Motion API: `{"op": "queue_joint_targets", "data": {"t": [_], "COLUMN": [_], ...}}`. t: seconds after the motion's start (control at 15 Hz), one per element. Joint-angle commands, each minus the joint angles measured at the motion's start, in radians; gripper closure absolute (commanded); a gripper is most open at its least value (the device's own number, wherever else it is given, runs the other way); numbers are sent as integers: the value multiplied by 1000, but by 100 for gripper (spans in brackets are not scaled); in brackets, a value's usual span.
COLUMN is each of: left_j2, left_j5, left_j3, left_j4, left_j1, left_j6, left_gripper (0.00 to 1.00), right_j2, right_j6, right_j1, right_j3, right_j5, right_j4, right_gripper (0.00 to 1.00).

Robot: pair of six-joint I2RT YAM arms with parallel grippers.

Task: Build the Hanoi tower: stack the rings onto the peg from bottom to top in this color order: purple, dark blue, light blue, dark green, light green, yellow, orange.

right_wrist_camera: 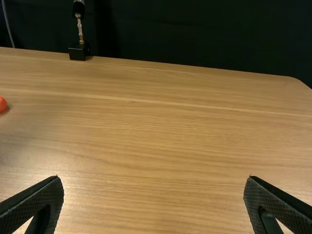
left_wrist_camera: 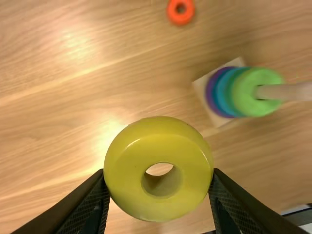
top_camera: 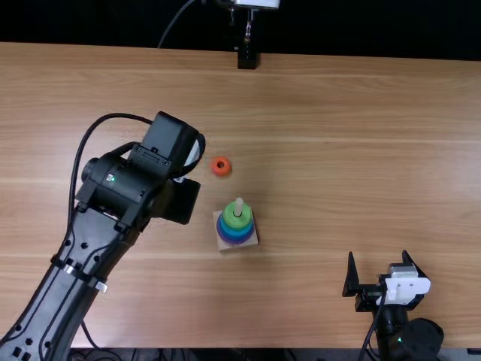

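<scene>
Surface: a light brown wooden tabletop [top_camera: 323, 113] is noted, its far edge met by a dark backdrop [top_camera: 376, 28].
Yellow ring [left_wrist_camera: 158, 212]: held off the stack, between the fingertips of the left gripper [top_camera: 192, 156]; its broad face and hole are turned to the left wrist camera, the hole's axis running roughly along that camera's line of sight.
Left claw: closed down to the yellow ring's width, the rim pinched from opposite sides.
Ring stack [top_camera: 237, 218]: purple lowest, blue and teal bands above, light green uppermost; seated on a square wooden base [top_camera: 226, 245].
Peg [top_camera: 239, 205]: upright, its long axis vertical, its pale tip exposed above the light green.
Orange ring [top_camera: 221, 166]: laid flat, hole upward, near the stack toward the far edge.
Open room: a broad stretch of wood is seen between stack and right gripper [top_camera: 379, 256].
Right claw: fingers spread wide, pointed toward the far edge; positioned by the near edge, well apart from the stack.
Black block [top_camera: 247, 59]: found at the far edge.
</scene>
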Motion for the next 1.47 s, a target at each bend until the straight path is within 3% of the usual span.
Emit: {"op": "queue_joint_targets", "data": {"t": [0.0,0.33,0.93,1.4], "left_j2": [36,129,247,278], "left_j5": [-4,-2,0,0], "left_j3": [51,118,196,192], "left_j4": [-3,-1,6,15], "left_j1": [-46,-150,-224,-228], "left_j6": [-59,-90,-116,-116], "left_gripper": [100,100,100,100], "right_j2": [-13,-13,-13,-13], "right_j6": [-4,-2,-4,-2], "right_j1": [-12,-12,-12,-12], "right_j3": [-68,-68,-68,-68], "right_j5": [2,2,2,2], "right_j4": [-53,-53,-53,-53], "right_gripper": [0,0,0,0]}}
